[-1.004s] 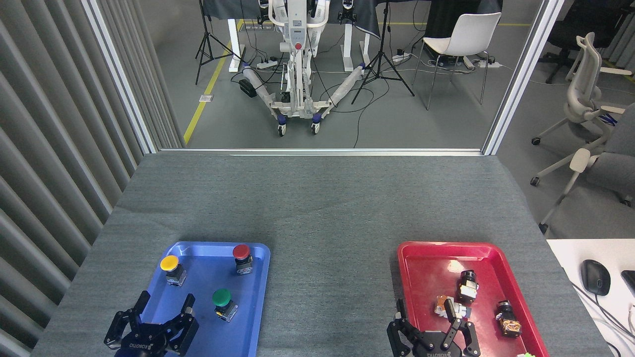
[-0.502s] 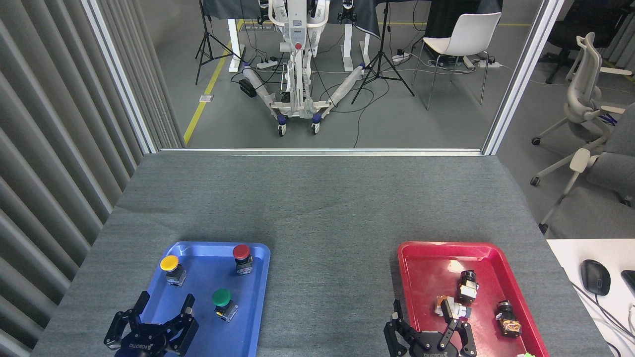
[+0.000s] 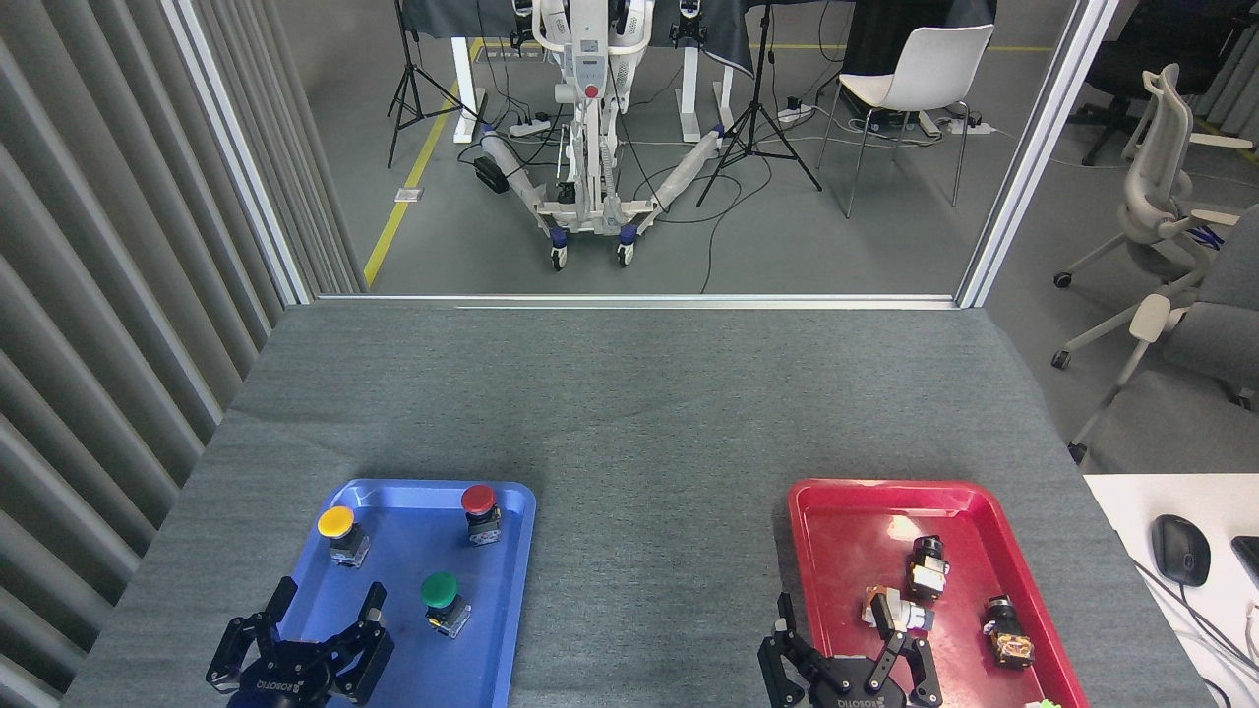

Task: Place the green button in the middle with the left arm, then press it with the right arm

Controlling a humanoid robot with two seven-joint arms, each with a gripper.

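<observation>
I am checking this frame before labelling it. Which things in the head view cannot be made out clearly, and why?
- Left hand: its wrist and arm are cut off by the bottom edge.
- Right hand: lower body cut off by the bottom edge; it overlaps the red tray.
- Small parts in the red tray: too small to identify.
- Green button: its base detail is too small to read.
- Light green object: cut off at the bottom edge.

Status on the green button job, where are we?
Nothing done yet. The green button sits in the blue tray, untouched, beside the open left gripper, which holds nothing. The right gripper is open over the red tray. Left to do: grasp the button, place it on the middle, then press with the right arm.
</observation>
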